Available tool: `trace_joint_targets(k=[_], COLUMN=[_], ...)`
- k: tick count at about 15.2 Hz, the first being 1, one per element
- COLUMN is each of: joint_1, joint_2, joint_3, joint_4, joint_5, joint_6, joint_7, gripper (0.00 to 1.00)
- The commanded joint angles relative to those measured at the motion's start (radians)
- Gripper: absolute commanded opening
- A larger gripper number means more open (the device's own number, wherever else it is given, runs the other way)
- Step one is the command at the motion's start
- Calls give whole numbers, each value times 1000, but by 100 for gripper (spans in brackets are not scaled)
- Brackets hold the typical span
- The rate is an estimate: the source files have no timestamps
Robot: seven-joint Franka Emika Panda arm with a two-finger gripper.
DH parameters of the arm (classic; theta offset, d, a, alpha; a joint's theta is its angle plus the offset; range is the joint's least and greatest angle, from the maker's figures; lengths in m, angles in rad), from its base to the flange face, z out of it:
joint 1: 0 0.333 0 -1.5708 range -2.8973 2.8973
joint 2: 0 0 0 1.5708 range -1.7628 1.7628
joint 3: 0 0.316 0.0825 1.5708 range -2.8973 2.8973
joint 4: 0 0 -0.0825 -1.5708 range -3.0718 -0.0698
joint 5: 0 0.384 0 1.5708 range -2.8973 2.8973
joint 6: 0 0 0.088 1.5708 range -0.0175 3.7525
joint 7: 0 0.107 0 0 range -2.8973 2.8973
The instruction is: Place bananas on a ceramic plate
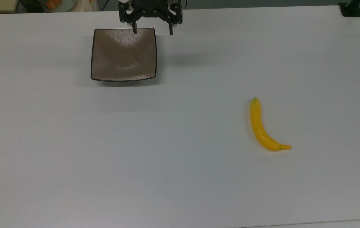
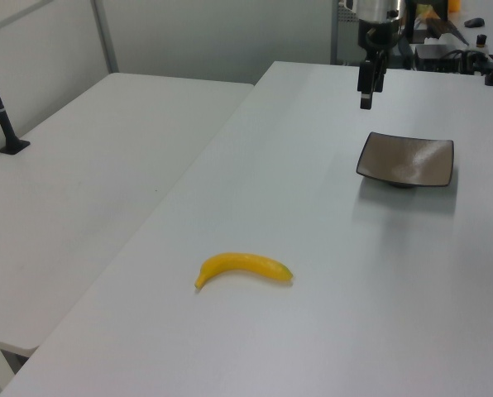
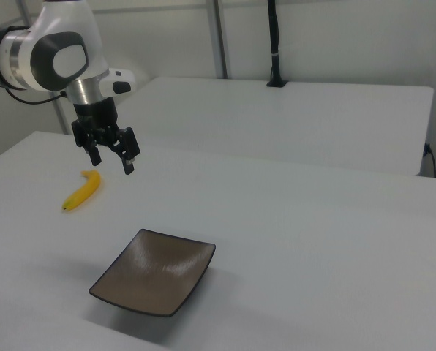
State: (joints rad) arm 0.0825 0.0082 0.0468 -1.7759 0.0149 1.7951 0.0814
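On the table (image 1: 180, 177), plate (image 1: 124, 54) bare, banana (image 1: 264, 128) well apart.

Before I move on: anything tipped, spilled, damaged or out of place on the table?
Nothing stands out. The ceramic plate sits flat and empty, the banana lies intact on the white table, well apart from it, and the end effector hangs open above the table beside the plate.

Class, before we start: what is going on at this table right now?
A robot arm hangs its open gripper in the air near the plate's far edge, holding nothing. The brown square plate is empty. The banana lies on the white table well away from the plate, toward the top view's right. So the job of putting the banana on the plate has not begun.
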Motion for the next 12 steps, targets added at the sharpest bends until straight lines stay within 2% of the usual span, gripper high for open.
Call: trace_joint_targets(k=[1, 12], joint_1=[3, -4], joint_2=[-10, -11], joint_3=[-2, 5], joint_4=[-5, -5], joint_5=[-13, -13], joint_6=[-20, -14], joint_7=[-15, -3], gripper=[100, 100])
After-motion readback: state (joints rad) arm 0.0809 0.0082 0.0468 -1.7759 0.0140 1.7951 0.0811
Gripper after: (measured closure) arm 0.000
